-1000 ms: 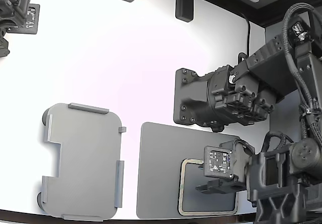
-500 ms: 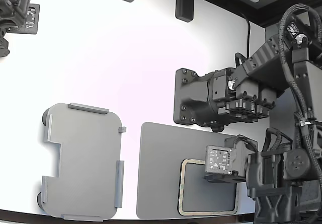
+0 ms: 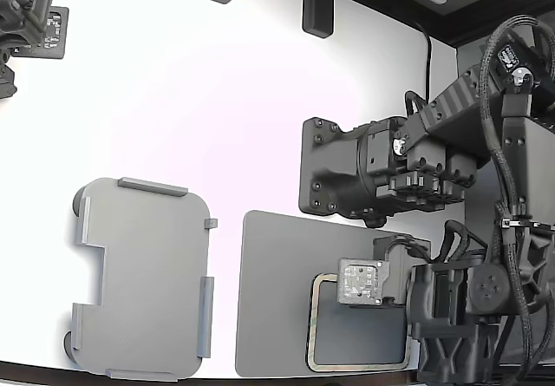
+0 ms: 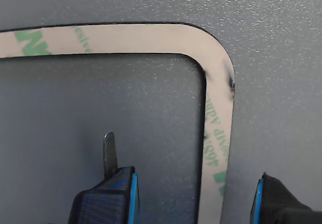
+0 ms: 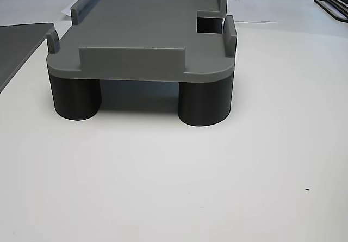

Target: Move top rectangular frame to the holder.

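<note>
Leftmost in the exterior view, the holder [image 3: 143, 278] sits on the white table [image 3: 217, 100], bare. Beside it to the right, the dark mat [image 3: 269, 299] carries the top rectangular frame [image 3: 313, 325], lying flat. Gripper [image 4: 193, 196] over the frame's corner, jaws spread, straddling one side strip, pinching nothing.

Glossy white tabletop [image 3: 217, 100] under bright glare, dark fixtures [image 3: 316, 4] along its far edge
</note>
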`<state>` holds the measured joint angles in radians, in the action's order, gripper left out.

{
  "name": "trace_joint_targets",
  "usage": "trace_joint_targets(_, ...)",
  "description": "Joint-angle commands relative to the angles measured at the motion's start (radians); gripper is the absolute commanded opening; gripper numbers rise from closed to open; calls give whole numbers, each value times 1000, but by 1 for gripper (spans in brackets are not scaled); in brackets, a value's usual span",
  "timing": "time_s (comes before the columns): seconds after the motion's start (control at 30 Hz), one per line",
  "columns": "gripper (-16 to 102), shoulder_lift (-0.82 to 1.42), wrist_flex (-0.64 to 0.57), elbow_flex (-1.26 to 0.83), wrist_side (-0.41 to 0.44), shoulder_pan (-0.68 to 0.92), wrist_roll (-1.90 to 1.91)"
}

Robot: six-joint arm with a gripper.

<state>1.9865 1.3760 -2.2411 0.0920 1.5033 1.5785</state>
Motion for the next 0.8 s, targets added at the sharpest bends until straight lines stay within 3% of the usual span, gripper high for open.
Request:
trace_joint_targets(0.0,95,17,-14,5,-3,-11,5)
trace_joint_targets(0.57,74,9,-31,-31,-32,5,43)
trace_joint_targets(0.77,73,12,-72,-77,-14,5,43)
